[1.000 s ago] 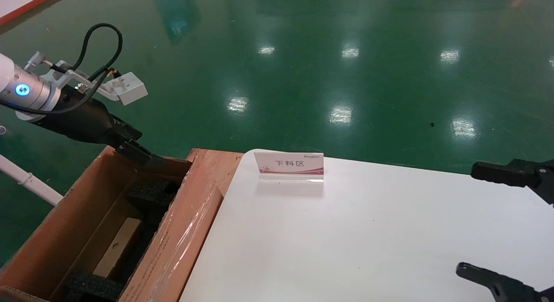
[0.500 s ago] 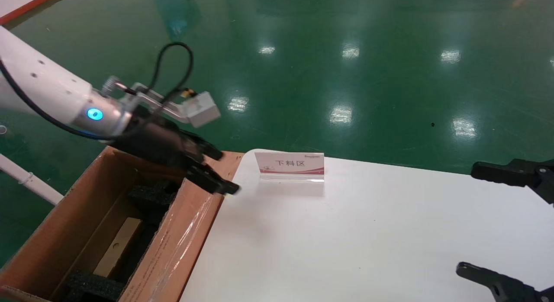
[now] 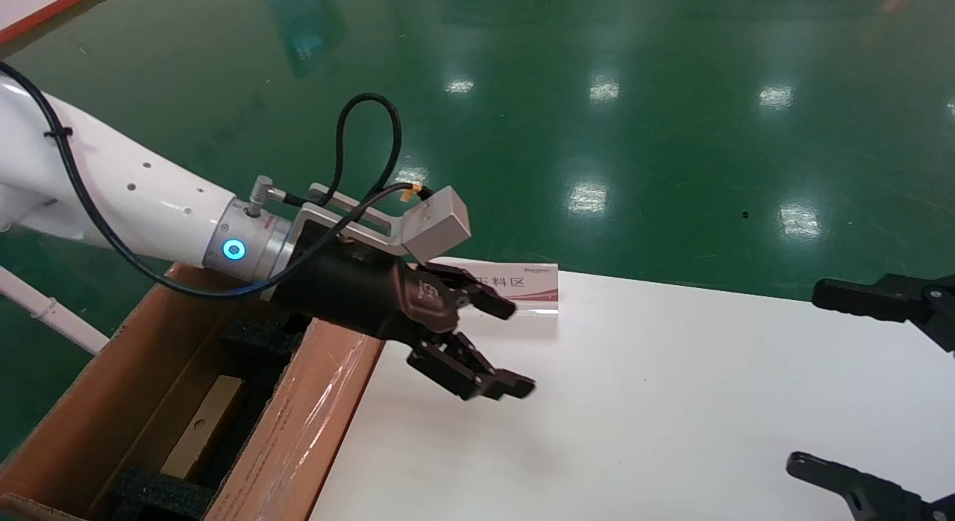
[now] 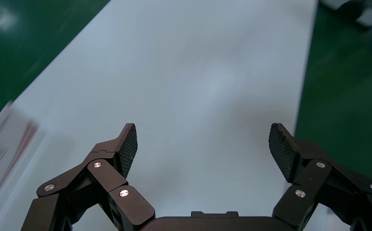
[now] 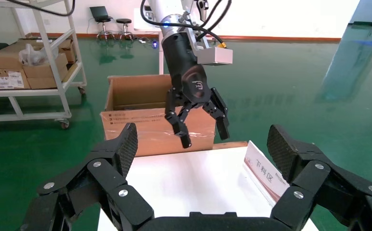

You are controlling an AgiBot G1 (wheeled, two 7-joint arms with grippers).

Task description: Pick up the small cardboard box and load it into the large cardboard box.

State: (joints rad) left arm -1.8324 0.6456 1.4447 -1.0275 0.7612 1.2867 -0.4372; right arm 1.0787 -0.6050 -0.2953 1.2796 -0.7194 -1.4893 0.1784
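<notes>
The large cardboard box (image 3: 313, 424) stands open left of the white table, its taped flap against the table edge. The small cardboard box (image 3: 201, 428) lies inside it between black foam blocks (image 3: 261, 334), showing its pale tan edge with a round hole. My left gripper (image 3: 515, 348) is open and empty, above the table's far-left part, just right of the large box. The left wrist view shows its gripper (image 4: 203, 144) over bare table. My right gripper (image 3: 809, 379) is open and empty at the table's right edge. The right wrist view (image 5: 203, 144) looks across at the left gripper (image 5: 205, 138) and the large box (image 5: 140, 130).
A small sign stand (image 3: 533, 286) stands at the white table's (image 3: 634, 401) far edge, partly behind the left gripper; it also shows in the right wrist view (image 5: 265, 175). Green floor surrounds the table. A shelf cart with cartons (image 5: 25, 62) stands far behind the large box.
My left gripper has swung from the far end of the large box, across its taped flap, to above the table. It stays open and empty. The right arm has not moved.
</notes>
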